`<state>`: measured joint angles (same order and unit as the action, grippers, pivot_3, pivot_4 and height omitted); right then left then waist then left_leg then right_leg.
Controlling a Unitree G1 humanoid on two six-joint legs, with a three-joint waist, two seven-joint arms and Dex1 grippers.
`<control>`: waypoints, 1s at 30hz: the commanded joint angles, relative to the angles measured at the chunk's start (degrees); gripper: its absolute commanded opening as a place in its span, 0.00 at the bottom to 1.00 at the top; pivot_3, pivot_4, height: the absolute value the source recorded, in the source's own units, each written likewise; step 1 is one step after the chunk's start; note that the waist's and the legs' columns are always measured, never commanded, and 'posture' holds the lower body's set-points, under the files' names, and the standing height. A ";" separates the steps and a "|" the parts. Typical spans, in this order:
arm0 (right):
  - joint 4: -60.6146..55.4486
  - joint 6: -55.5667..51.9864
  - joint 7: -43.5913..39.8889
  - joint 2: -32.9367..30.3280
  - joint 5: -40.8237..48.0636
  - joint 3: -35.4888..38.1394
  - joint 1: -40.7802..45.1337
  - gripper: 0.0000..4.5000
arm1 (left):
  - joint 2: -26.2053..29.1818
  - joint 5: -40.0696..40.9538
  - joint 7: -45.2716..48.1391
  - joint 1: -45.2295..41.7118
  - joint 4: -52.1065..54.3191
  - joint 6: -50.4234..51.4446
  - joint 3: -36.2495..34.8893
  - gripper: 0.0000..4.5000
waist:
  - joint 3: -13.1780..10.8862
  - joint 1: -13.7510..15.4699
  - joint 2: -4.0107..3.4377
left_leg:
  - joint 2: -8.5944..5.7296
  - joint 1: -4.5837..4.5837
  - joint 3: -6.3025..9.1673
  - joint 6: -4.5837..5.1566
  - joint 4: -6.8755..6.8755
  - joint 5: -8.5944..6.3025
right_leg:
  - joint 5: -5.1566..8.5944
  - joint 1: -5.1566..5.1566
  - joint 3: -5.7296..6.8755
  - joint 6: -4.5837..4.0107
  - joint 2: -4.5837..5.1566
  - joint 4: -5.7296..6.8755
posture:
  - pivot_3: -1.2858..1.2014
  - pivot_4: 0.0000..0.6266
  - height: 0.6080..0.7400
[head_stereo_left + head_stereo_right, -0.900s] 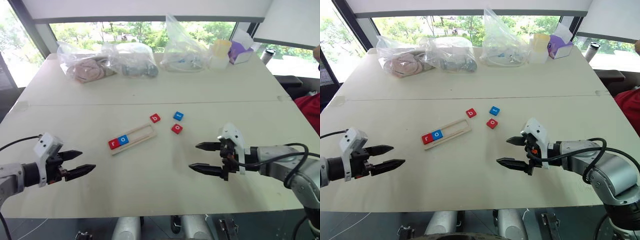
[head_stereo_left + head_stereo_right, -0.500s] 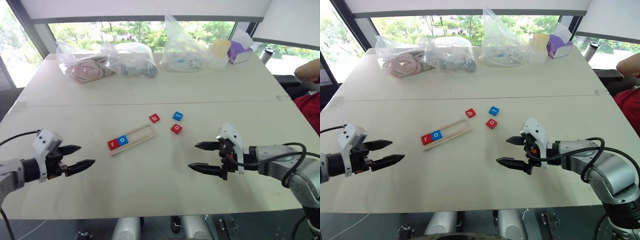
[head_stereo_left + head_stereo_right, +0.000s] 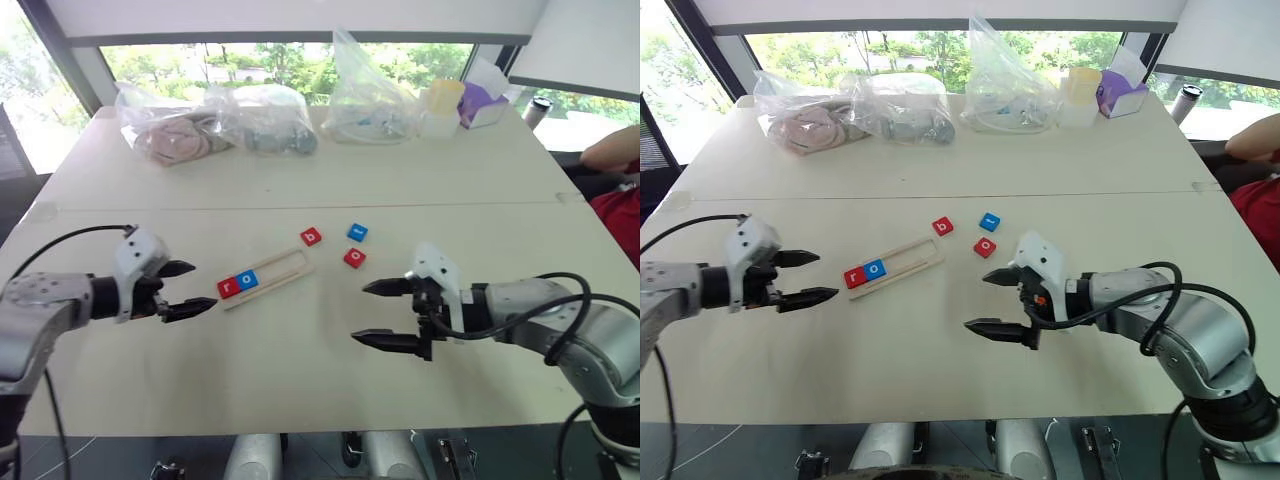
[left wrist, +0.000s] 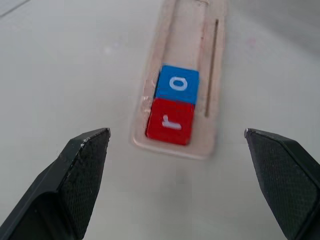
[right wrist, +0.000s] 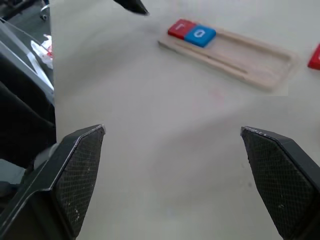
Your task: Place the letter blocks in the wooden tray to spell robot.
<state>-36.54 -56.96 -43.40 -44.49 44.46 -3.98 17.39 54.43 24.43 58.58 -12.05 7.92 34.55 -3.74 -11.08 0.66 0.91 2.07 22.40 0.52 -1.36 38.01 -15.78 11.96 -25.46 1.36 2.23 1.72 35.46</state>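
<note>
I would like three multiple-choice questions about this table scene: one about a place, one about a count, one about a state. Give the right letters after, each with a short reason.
1. Where is the red r tile?
A. at the end of the wooden tray nearest the left hand
B. loose beside the plastic bags
C. between the fingers of the right hand

2. How many letter tiles lie loose on the table, outside the tray?
A. one
B. three
C. five

3. What state are the two hands in?
A. both shut on tiles
B. left shut, right open
C. both open and holding nothing

Answers:
1 A: the r sits at the tray's end, next to the blue o tile.
2 B: the red b, a blue tile and the red o lie outside.
3 C: the left hand and right hand show spread fingers with nothing between.
</note>
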 commanded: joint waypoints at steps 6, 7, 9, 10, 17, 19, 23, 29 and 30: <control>-2.02 3.93 1.83 0.82 -4.94 -3.88 -2.78 0.99 | -5.95 -8.74 2.54 -9.18 -12.55 -8.04 10.10 1.00 | 0.01 -0.01 0.02 | -0.04 -0.01 0.00 0.09 0.00 -0.05 | -0.10 0.00 -0.11 0.09 -0.03 0.09 | 0.52 0.24 0.99; -1.72 4.43 1.92 0.89 -5.45 -4.01 -3.09 0.99 | -6.24 -10.66 3.02 -9.53 -14.30 -9.97 11.71 1.00 | 0.01 -0.01 0.01 | -0.04 -0.01 0.00 0.09 0.00 -0.05 | -0.10 0.00 -0.11 0.10 -0.03 0.10 | 0.52 0.24 0.99; -1.27 5.24 2.10 1.08 -6.44 -4.30 -3.41 0.99 | -6.57 -13.37 3.92 -9.95 -16.81 -12.50 14.01 1.00 | 0.03 0.03 0.01 | -0.05 -0.08 0.00 0.09 0.02 -0.04 | -0.09 0.04 -0.14 0.10 -0.03 0.14 | 0.52 0.24 0.99; -1.14 5.50 2.13 1.15 -6.76 -4.38 -3.50 0.99 | -6.78 -13.36 4.83 -9.89 -17.19 -12.99 14.37 1.00 | 0.06 0.04 -0.01 | -0.05 -0.12 0.00 0.09 0.02 -0.04 | -0.09 0.08 -0.14 0.09 -0.03 0.14 | 0.52 0.24 0.99; -1.21 6.08 2.22 1.42 -7.69 -4.33 -4.21 0.99 | -7.52 -12.61 7.59 -7.98 -14.88 -12.14 14.36 1.00 | 0.13 -0.03 -0.02 | -0.04 -0.29 -0.05 0.09 0.06 -0.04 | -0.08 0.20 -0.22 0.09 -0.04 0.14 | 0.52 0.24 0.99; -1.56 5.87 2.42 1.51 -7.79 -4.41 -4.28 0.99 | -7.56 -10.99 8.03 -6.70 -12.90 -10.21 13.40 1.00 | 0.14 -0.07 -0.03 | -0.04 -0.29 -0.06 0.09 0.06 -0.04 | -0.09 0.20 -0.24 0.09 -0.04 0.14 | 0.52 0.24 0.99; -2.05 5.24 2.98 1.84 -7.45 -4.38 -4.08 0.99 | -7.52 -12.79 6.58 -5.34 -13.56 -10.85 13.05 1.00 | 0.14 -0.07 -0.03 | -0.05 -0.29 -0.07 0.10 0.05 -0.04 | -0.09 0.20 -0.28 0.10 -0.04 0.16 | 0.52 0.24 0.99; -2.07 4.51 3.15 1.78 -7.16 -4.07 -3.39 1.00 | -7.55 -13.58 6.71 -4.24 -15.38 -11.96 13.21 0.70 | 0.19 -0.37 -0.09 | -0.05 -0.40 -0.08 0.10 0.04 -0.05 | -0.08 0.20 -0.30 0.09 -0.05 0.26 | 0.52 0.24 0.99; -2.04 4.45 3.10 1.67 -7.12 -3.96 -3.39 1.00 | -7.62 -13.67 6.64 -4.36 -15.48 -12.20 13.21 0.70 | 0.22 -0.40 -0.12 | -0.05 -0.42 -0.09 0.10 0.04 -0.05 | -0.08 0.20 -0.32 0.09 -0.06 0.28 | 0.52 0.24 0.99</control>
<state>-36.78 -52.58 -40.25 -42.74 36.79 -8.93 13.45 46.89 12.68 64.07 -18.83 -5.54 21.59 6.91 -10.87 0.26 0.80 2.02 21.95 0.41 -1.25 38.05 -15.83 11.89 -25.26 1.02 2.33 1.67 35.76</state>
